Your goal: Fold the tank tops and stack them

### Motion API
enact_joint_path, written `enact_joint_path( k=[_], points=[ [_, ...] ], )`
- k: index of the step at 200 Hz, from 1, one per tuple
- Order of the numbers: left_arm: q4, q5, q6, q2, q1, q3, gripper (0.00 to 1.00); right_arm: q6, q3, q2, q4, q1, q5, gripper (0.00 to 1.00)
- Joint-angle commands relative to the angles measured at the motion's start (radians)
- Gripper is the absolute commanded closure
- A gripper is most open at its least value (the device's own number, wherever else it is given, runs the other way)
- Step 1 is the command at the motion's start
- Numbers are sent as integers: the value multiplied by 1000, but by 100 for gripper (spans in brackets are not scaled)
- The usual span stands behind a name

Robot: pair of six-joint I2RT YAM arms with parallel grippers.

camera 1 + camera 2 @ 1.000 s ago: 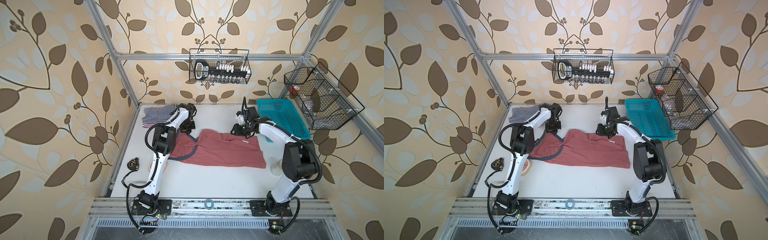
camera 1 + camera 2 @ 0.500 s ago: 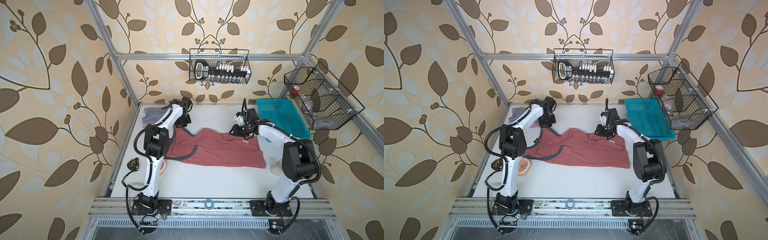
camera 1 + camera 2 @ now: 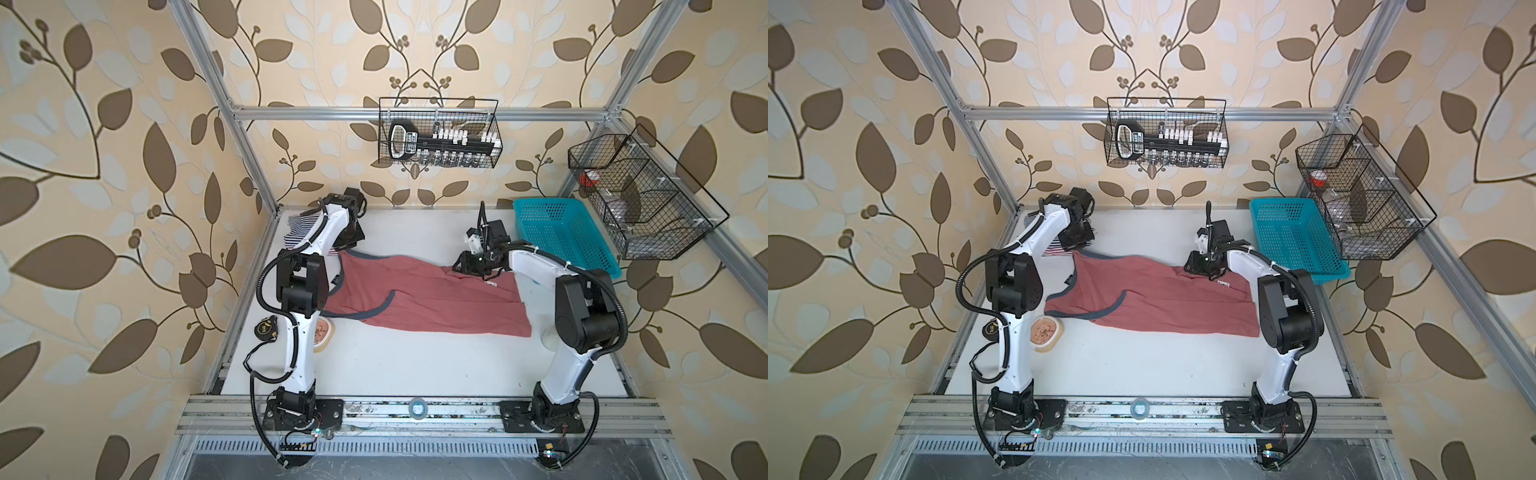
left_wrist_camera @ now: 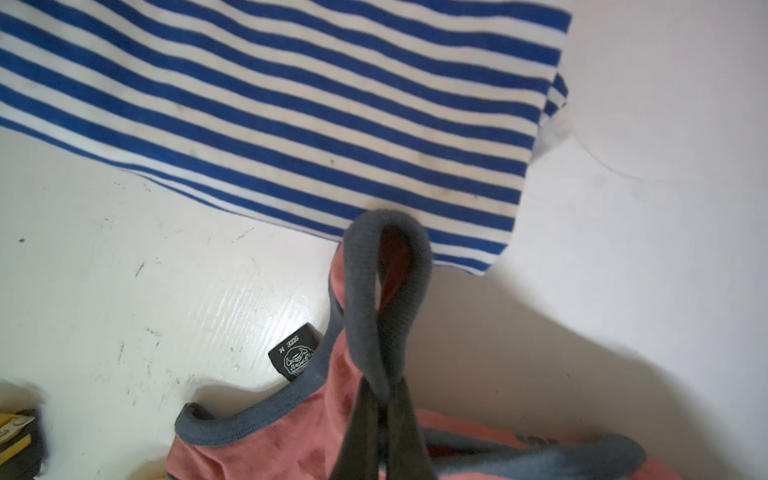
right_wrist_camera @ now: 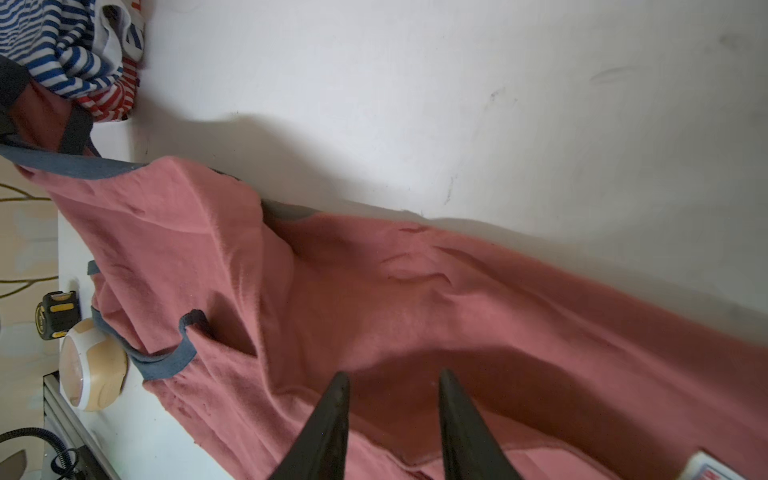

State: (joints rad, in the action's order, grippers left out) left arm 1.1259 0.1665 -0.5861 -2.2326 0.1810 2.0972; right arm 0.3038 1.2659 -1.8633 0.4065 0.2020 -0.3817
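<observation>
Your left gripper (image 4: 380, 395): clamped on grey strap (image 4: 386, 266) of red top (image 3: 424, 299), well apart from teal basket (image 3: 561, 237). Your right gripper (image 5: 390, 376): jaws apart over top's other end, near basket. Top lies spread between them. Blue-striped top (image 4: 291, 104) piled with red-striped top (image 5: 112, 99), far from basket, beside left gripper.

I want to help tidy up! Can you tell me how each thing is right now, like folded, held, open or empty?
Red top: unfolded, spread out, one strap lifted.
Blue striped top: folded up, lying on the red striped top.
Red striped top: under the blue one, mostly hidden.
Left gripper: shut on the red top's strap.
Right gripper: open, over the red top.
Basket: looks empty.
</observation>
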Motion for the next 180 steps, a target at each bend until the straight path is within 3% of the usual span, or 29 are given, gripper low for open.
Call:
enact_joint_path(
  k=[1, 44, 86, 141, 180],
  points=[
    [15, 29, -11, -27, -9, 39, 100, 42, 21, -47, -58, -2, -77, 61],
    [-27, -4, -8, -27, -10, -18, 100, 164, 136, -171, -130, -5, -228, 60],
    [-29, 10, 3, -28, -9, -29, 99, 208, 219, -267, -128, 48, -294, 60],
    [-26, 12, 15, -33, -11, -26, 99, 239, 109, -231, -224, 102, -380, 60],
    [-19, 18, 19, -35, -11, -29, 98, 170, 12, -168, -224, 133, -420, 60]
  ],
)
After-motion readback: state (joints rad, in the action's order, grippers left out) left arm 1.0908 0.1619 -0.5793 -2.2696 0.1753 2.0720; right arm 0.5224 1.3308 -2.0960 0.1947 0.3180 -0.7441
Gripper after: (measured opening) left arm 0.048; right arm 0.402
